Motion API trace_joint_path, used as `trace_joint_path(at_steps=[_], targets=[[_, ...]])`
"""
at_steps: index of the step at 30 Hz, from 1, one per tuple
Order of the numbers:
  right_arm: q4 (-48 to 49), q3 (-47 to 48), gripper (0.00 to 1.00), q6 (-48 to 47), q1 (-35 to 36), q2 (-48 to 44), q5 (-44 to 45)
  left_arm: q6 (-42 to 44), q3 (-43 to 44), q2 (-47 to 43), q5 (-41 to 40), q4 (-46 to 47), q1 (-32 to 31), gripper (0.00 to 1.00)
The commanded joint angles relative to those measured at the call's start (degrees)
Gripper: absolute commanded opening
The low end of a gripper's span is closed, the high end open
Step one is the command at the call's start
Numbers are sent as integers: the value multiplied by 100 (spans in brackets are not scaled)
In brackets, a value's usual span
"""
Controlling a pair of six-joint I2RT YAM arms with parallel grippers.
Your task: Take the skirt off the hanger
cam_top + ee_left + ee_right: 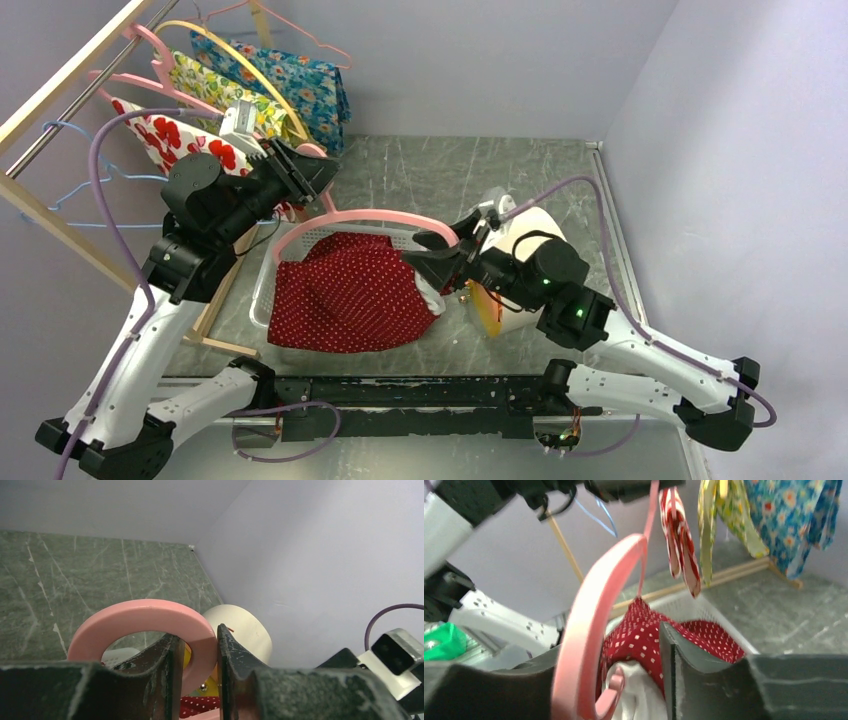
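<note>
A red skirt (345, 300) with white dots hangs from a pink hanger (360, 216) and sags into a white basket (260, 292). My left gripper (318, 172) is shut on the hanger's hook; in the left wrist view the pink hook (145, 612) is pinched between the jaws of my left gripper (198, 675). My right gripper (425, 258) is open at the skirt's right end. In the right wrist view the hanger arm (589, 620) and the skirt's waist (704, 632), with its white lining, lie between the spread jaws of my right gripper (624, 680).
A wooden rack (60, 225) at the back left carries more hangers with a blue floral (300, 85), a yellow floral (215, 85) and a red-flowered garment (175, 135). A white cylinder (530, 225) with a yellow-orange thing stands by the right arm. Walls close the back and right.
</note>
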Motion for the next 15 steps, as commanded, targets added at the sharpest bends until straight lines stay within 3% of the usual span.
trace_joint_path(at_steps=[1, 3, 7, 10, 15], targets=[[-1729, 448, 58, -206, 9, 33, -134, -29, -30, -215, 106, 251, -51, 7], [-2323, 721, 76, -348, 7, -23, -56, 26, -30, -301, 29, 157, -56, 7], [-3157, 1042, 94, -492, 6, -409, 53, 135, -97, -492, -85, 103, -56, 7], [-3543, 1187, 100, -572, 7, -859, 71, 164, -101, -567, -101, 50, -57, 7], [-3878, 1052, 100, -520, 7, -1609, 711, 126, -84, -669, -54, 92, -54, 7]])
